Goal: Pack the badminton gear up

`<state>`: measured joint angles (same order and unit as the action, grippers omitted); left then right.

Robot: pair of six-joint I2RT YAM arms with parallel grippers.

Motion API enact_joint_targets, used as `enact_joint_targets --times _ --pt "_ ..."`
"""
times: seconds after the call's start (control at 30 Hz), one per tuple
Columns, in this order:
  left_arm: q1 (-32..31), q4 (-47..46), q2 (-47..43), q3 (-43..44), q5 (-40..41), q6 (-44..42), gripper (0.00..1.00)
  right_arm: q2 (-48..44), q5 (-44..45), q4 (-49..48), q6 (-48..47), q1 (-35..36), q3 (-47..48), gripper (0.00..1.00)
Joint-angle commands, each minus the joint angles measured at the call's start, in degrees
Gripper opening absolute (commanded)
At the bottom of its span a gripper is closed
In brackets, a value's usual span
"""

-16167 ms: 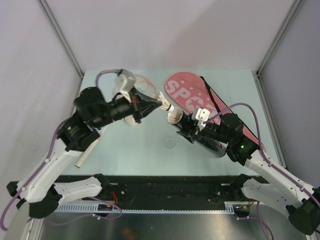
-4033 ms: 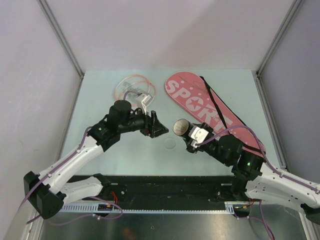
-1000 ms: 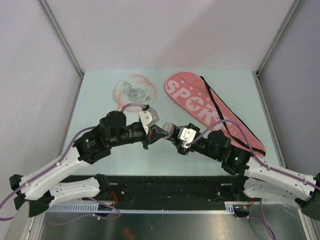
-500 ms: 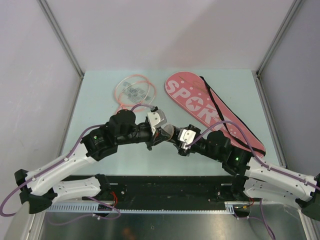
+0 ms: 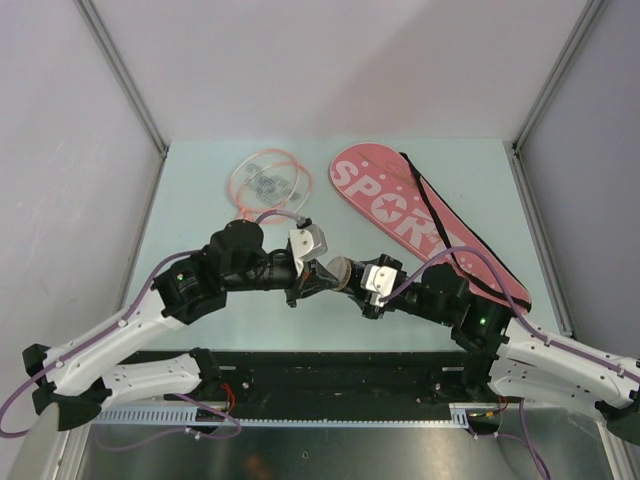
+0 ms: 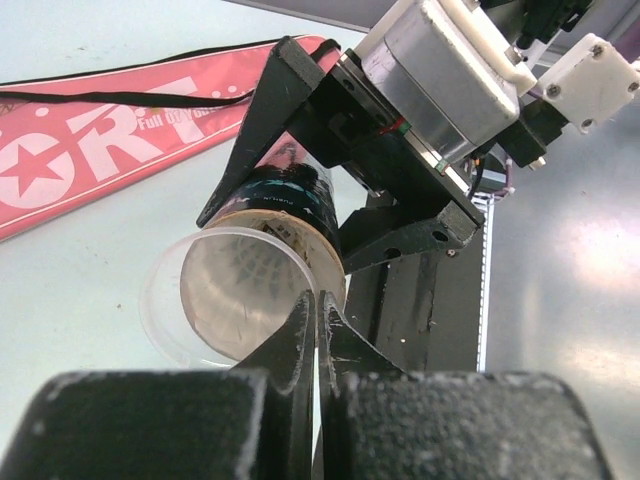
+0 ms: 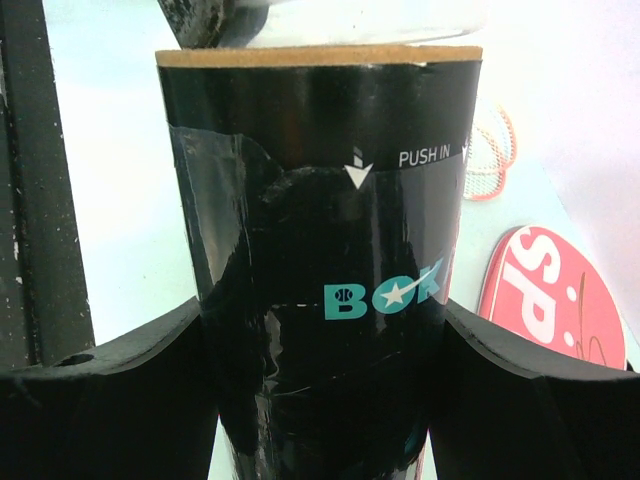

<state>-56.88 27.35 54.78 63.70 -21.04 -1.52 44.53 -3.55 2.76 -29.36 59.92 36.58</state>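
Note:
My right gripper (image 7: 320,345) is shut on the long black tube (image 7: 320,250), which is held off the table with its mouth (image 5: 340,270) towards the left arm. A clear plastic cap (image 6: 200,300) sits at that mouth. My left gripper (image 6: 318,300) is shut on the cap's rim, and in the top view it (image 5: 320,276) meets the tube end. Faint feather shapes show through the cap. The pink-white racket (image 5: 268,180) lies at the back left. The pink "SPORT" cover (image 5: 420,215) with its black strap lies at the back right.
The racket's head (image 7: 490,150) and the cover (image 7: 545,290) show beyond the tube in the right wrist view. The pale green table lies under the grippers. Metal posts and grey walls bound the table.
Both grippers stay joined at the tube mouth. The left wrist has shifted slightly and the tube end has drifted a little towards the near edge.

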Motion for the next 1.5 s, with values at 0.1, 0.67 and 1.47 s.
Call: enact_joint_targets --times 0.1,0.67,1.47 --pt "-0.25 0.77 1.29 2.57 -5.94 -1.21 0.01 -1.38 -0.23 -4.35 -1.04 0.46 2.10 0.00" --pt "-0.25 0.68 2.78 3.98 -11.65 -0.68 0.00 -1.55 0.04 -5.58 -1.05 0.90 2.18 0.00" --pt "-0.25 4.02 1.55 5.55 -11.39 -0.42 0.00 -1.82 0.39 -5.22 -1.31 1.25 1.74 0.00"
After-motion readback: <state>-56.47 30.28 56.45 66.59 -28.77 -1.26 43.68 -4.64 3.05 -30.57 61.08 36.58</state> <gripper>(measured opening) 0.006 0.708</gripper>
